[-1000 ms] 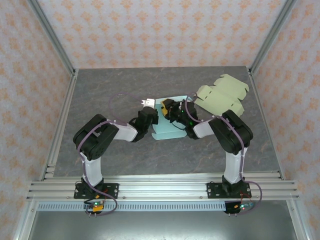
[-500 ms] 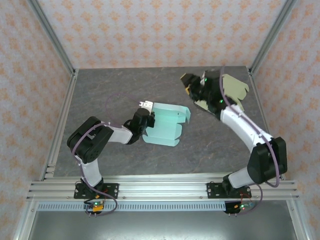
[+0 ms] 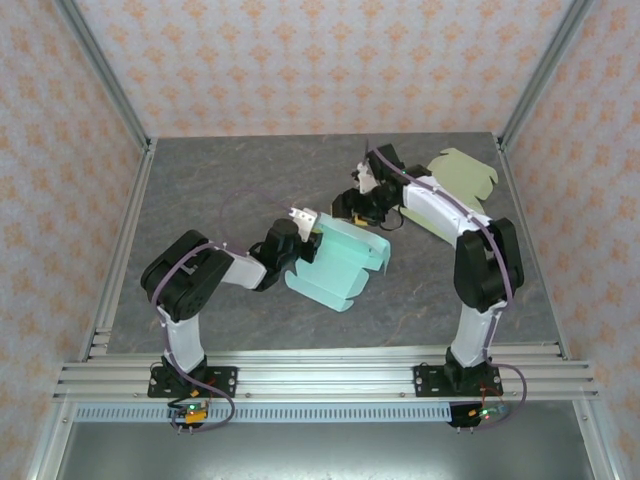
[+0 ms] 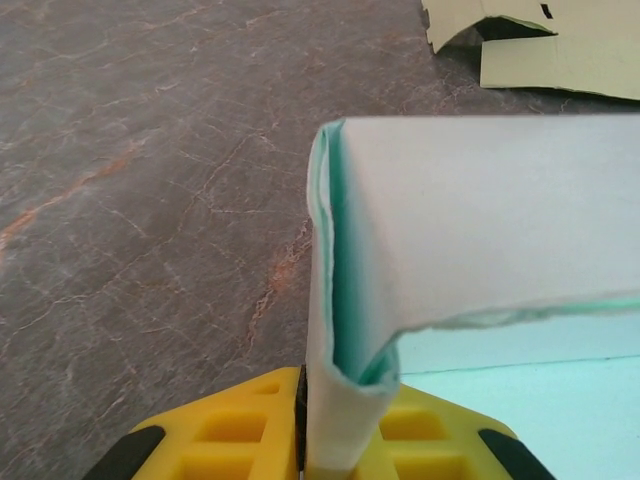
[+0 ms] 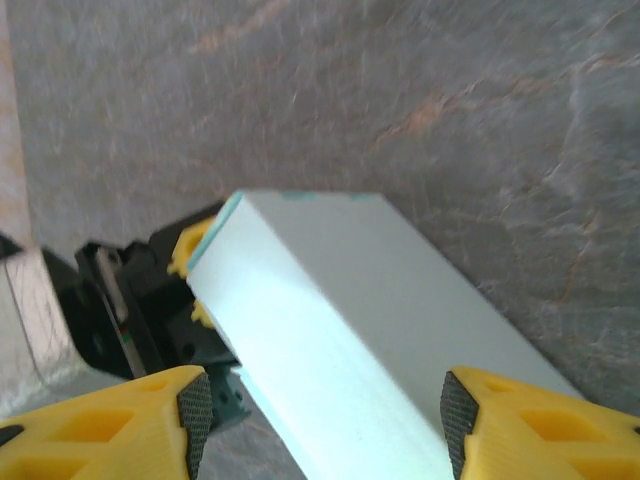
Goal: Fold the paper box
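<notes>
One teal box [image 3: 335, 265], left gripper [image 4: 350, 440] pinching (right gripper [image 5: 322, 405] wide).

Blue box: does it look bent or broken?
Not broken, just half-folded. The blue box is tilted, with one edge pinched in the left pincer, and its loose flap edge looks slightly wavy. No tears show.

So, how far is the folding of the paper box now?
Partly done: the teal paper box already has raised, bent panels but is not closed. In hand: the left gripper pinches its folded edge; the right gripper hangs open over it. Left: closing the remaining flaps. The green blank lies flat, untouched.
</notes>
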`<state>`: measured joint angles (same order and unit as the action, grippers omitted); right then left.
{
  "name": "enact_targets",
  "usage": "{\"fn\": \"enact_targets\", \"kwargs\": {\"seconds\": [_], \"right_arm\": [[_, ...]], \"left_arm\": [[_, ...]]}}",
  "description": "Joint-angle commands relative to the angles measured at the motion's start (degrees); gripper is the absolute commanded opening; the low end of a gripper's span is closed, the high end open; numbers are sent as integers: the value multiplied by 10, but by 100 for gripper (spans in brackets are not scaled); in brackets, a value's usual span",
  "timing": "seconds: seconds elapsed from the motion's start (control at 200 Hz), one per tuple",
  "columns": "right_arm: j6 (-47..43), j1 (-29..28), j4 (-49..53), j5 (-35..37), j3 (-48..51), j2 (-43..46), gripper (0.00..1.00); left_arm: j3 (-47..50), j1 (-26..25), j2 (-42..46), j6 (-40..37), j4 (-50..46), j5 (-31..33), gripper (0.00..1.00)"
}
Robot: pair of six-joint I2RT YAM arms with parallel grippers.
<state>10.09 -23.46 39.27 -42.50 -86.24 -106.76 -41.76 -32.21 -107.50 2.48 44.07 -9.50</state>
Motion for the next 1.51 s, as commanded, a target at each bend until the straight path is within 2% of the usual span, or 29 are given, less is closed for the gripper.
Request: {"fn": "enact_targets", "kwargs": {"seconds": [0.0,0.165,0.295,0.46,0.616,0.846,0.931,1.011,1.111,1.246,1.346,1.502], "right_arm": [[-36,-3,-5,-35,18,-15,64],[-16,-14,1,-35,-22,-69,62],[6,-14,19,16,-48,-89,59],[44,-14,18,-20,-61,-92,59],[75,-13,10,-44,-74,-92,60],[85,-13,1,-31,-82,-130,59],[99,-14,-4,-31,-72,-136,58],[130,-15,-27,-40,-47,-127,57],[177,-14,-73,-66,-5,-109,55],[209,-14,-113,-84,32,-82,55],[220,-6,-182,-75,79,-32,58],[224,33,-343,-54,191,73,61]], "left_arm": [[-17,4,-15,-7,0,-7,18],[-13,3,-16,-2,5,-7,20],[-4,-3,-16,1,23,6,21],[-2,-4,-16,-6,29,10,20],[2,-6,-15,-9,37,8,14],[1,-12,-16,-16,35,16,12],[2,-12,-16,1,41,46,13],[5,-12,-16,23,61,68,9],[-6,-19,-40,37,68,85,0],[-4,-30,-37,59,62,158,0],[-20,-29,-29,96,0,203,0],[-7,-18,-23,126,9,152,0]]}}
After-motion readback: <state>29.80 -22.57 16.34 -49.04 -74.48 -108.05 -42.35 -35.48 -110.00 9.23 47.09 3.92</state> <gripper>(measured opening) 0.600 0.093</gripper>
